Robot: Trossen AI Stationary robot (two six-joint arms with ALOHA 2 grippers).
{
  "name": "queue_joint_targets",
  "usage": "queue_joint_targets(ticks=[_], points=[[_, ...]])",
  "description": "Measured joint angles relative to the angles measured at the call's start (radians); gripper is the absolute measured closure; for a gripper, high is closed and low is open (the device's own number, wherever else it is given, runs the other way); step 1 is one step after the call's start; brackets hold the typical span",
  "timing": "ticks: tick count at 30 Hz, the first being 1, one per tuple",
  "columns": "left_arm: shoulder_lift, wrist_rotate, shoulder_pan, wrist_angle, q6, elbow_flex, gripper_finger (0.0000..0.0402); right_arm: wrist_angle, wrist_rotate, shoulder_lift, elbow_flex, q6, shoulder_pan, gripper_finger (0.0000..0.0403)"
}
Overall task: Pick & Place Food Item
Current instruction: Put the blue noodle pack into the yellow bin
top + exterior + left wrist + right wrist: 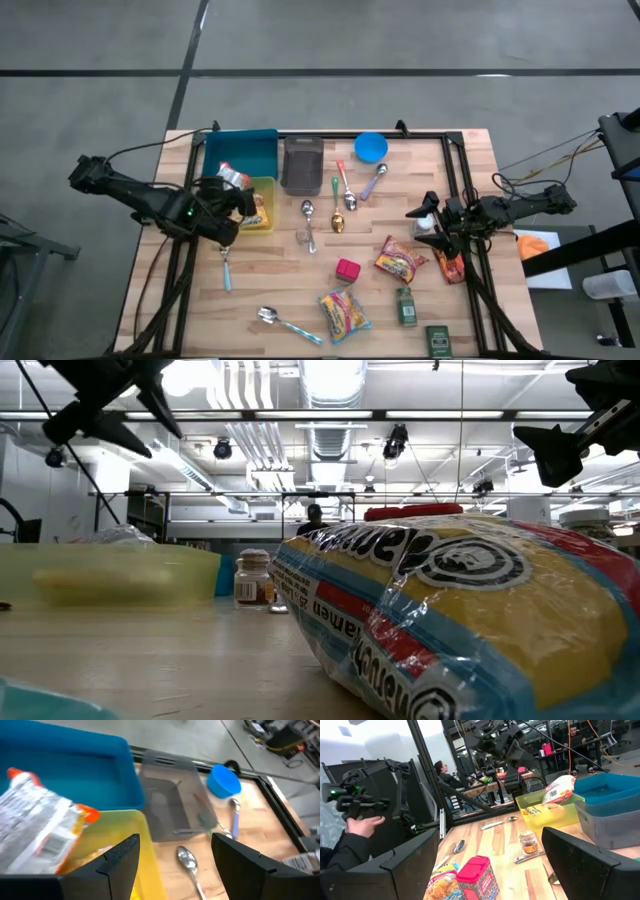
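High view shows the left pincer partly open and empty above the yellow bin, where a food packet leans on the rim toward the blue bin. The right pincer, wide and empty, hovers near the ramen packet, whose long axis runs slantwise on the counter, so the right arm looks nearer.

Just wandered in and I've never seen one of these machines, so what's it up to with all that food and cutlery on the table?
It is sorting food items. The left gripper hovers open over the yellow bin, where a snack packet rests on the rim by the blue bin. The right gripper waits open at the table's right edge, holding nothing. Ramen packs, spoons and a red box lie loose.
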Motion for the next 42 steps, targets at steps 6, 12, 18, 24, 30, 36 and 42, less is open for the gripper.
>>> queue_joint_targets(ticks=[6, 12, 18, 24, 30, 36, 42], points=[[0.069, 0.033, 0.0, 0.189, 0.229, 0.038, 0.0152, 0.0, 0.0, 0.0, 0.0, 0.0, 0.0, 0.0052], [0.151, 0.174, -0.01, 0.411, 0.577, 0.04, 0.0152, 0.0, 0.0, 0.0, 0.0, 0.0, 0.0, 0.0052], [0.236, 0.291, -0.045, 0.512, 0.954, 0.039, 0.0152, 0.0, 0.0, 0.0, 0.0, 0.0, 0.0, 0.0052], [0.313, 0.358, -0.103, 0.614, 1.149, 0.036, 0.0152, 0.0, 0.0, 0.0, 0.0, 0.0, 0.0, 0.0052], [0.403, 0.375, -0.2, 0.785, 1.431, 0.031, 0.0152, 0.0, 0.0, 0.0, 0.0, 0.0, 0.0, 0.0052], [0.462, 0.483, -0.238, 0.919, 1.583, 0.031, 0.0152, 0.0, 0.0, 0.0, 0.0, 0.0, 0.0, 0.0052], [0.541, 0.645, -0.228, 1.034, 1.724, 0.031, 0.0152, 0.0, 0.0, 0.0, 0.0, 0.0, 0.0, 0.0052]])
